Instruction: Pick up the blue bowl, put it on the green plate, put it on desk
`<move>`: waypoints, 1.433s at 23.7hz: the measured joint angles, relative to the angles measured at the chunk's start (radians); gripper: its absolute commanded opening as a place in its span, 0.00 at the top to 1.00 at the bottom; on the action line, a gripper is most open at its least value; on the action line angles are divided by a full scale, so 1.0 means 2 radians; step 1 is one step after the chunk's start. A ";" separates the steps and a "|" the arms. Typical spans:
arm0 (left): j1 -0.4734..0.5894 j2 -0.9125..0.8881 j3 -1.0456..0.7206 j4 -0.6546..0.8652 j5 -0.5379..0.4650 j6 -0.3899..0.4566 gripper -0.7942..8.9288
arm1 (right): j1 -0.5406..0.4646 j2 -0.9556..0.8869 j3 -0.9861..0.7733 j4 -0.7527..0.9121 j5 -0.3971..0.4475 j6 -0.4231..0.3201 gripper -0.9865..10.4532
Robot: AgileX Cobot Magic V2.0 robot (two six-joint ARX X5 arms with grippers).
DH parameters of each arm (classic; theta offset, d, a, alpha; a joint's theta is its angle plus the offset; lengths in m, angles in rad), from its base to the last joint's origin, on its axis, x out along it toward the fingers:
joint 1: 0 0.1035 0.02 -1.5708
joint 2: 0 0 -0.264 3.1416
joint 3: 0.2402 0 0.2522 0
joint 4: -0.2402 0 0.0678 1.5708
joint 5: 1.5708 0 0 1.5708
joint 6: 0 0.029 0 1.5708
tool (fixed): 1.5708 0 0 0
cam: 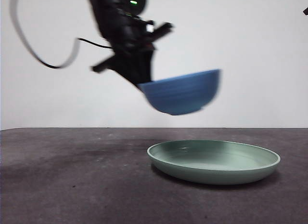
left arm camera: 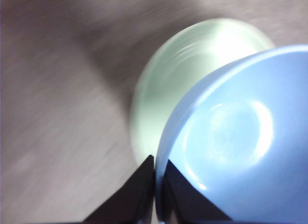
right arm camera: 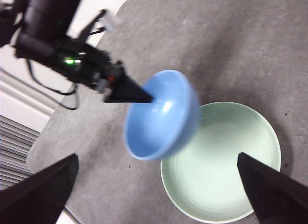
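Left claw (cam: 140,83) clamped on the rim of the blue bowl (cam: 183,93), one jaw inside the wall and one outside, tips nearly together with only the thin wall between them. Bowl held in the air, clear of everything beneath, tilted so that the gripped side sits lower than the far side in the front view; outline smeared by motion blur. Faint horizontal ridges just readable on the outer wall.

Seen from the left wrist: same claw (left arm camera: 156,173) pinching the bowl's edge, the blue bowl (left arm camera: 240,147) filling much of the picture with its smooth glossy inside and a bright highlight, the green plate (left arm camera: 173,74) partly hidden behind and below it, all blurred.

Green plate (cam: 214,161) flat on the tabletop (cam: 72,180), upright, pale mint with a low raised rim, nothing in it. Bowl hanging above the plate's side nearer the left arm, not centred over it, overlapping only that edge in the right wrist view.

Right claw (right arm camera: 159,185) spread wide apart, holding nothing, high above the plate and looking down on it. From there: blue bowl (right arm camera: 161,115) gripped at its rim by the left claw (right arm camera: 147,98), green plate (right arm camera: 224,171) beneath and beside it, grey speckled tabletop (right arm camera: 231,46) all around. Right arm only a black tip at the top corner of the front view
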 measured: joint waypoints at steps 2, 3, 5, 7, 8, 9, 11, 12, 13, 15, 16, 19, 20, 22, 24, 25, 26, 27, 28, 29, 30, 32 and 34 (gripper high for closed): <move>-0.015 0.032 0.037 -0.008 -0.017 0.000 0.90 | 0.000 0.000 0.000 0.000 0.000 0.000 0.41; -0.022 0.049 0.055 -0.016 -0.031 0.000 0.90 | 0.000 0.000 0.000 0.000 0.000 0.000 0.41; -0.032 0.075 0.082 -0.033 -0.051 0.001 0.90 | 0.000 0.000 0.000 0.000 0.000 0.000 0.41; -0.039 0.103 0.102 -0.044 -0.056 0.001 0.90 | 0.000 0.000 0.000 0.000 0.000 -0.001 0.41; -0.040 0.111 0.103 -0.049 -0.056 0.001 0.90 | 0.000 0.000 0.000 0.000 0.000 -0.001 0.41; -0.041 0.117 0.103 -0.054 -0.057 0.001 0.90 | 0.000 0.000 0.000 0.000 0.000 -0.003 0.41; -0.043 0.128 0.103 -0.056 -0.058 0.001 0.90 | 0.000 0.000 0.000 0.000 0.000 -0.004 0.41; -0.043 0.134 0.103 -0.056 -0.055 0.001 0.90 | 0.000 0.000 0.000 0.000 0.000 -0.005 0.41; -0.044 0.138 0.103 -0.056 -0.046 0.001 0.90 | 0.000 0.000 0.000 0.000 0.000 -0.006 0.41; -0.045 0.142 0.103 -0.055 -0.034 0.001 0.90 | 0.000 0.000 0.000 0.000 0.000 -0.007 0.41; -0.046 0.142 0.103 -0.054 -0.034 0.001 0.90 | 0.000 0.000 0.000 0.000 0.000 -0.008 0.41; -0.047 0.142 0.104 -0.051 -0.034 0.003 0.89 | 0.000 0.000 0.000 0.000 0.000 -0.008 0.41; -0.047 0.142 0.104 -0.049 -0.034 0.004 0.88 | 0.000 0.000 0.000 0.000 0.000 -0.008 0.41; -0.047 0.142 0.104 -0.048 -0.034 0.005 0.70 | 0.000 0.000 0.000 0.000 0.000 -0.008 0.41; -0.047 0.142 0.104 -0.048 -0.033 0.005 0.42 | 0.000 0.000 0.000 0.000 0.000 -0.008 0.41; -0.047 0.142 0.104 -0.049 -0.028 0.005 0.37 | 0.000 0.000 0.000 0.000 0.000 -0.008 0.41; -0.047 0.142 0.107 -0.051 -0.022 0.007 0.37 | 0.000 0.000 0.000 0.000 0.000 -0.008 0.41; -0.047 0.142 0.112 -0.055 -0.019 0.008 0.37 | 0.000 0.000 0.000 0.000 0.000 -0.008 0.41; -0.047 0.142 0.121 -0.060 -0.019 0.008 0.37 | 0.000 0.000 0.000 0.000 0.000 -0.008 0.41; -0.047 0.142 0.132 -0.070 -0.019 0.008 0.37 | 0.000 0.000 0.000 0.000 0.000 -0.010 0.41; -0.047 0.142 0.146 -0.083 -0.019 0.013 0.37 | 0.000 0.000 0.000 0.000 0.000 -0.011 0.41; -0.047 0.142 0.176 -0.122 -0.019 0.027 0.37 | 0.000 0.000 0.000 0.000 0.000 -0.012 0.41; -0.047 0.142 0.206 -0.161 -0.019 0.043 0.37 | 0.000 0.000 0.000 0.000 0.000 -0.013 0.41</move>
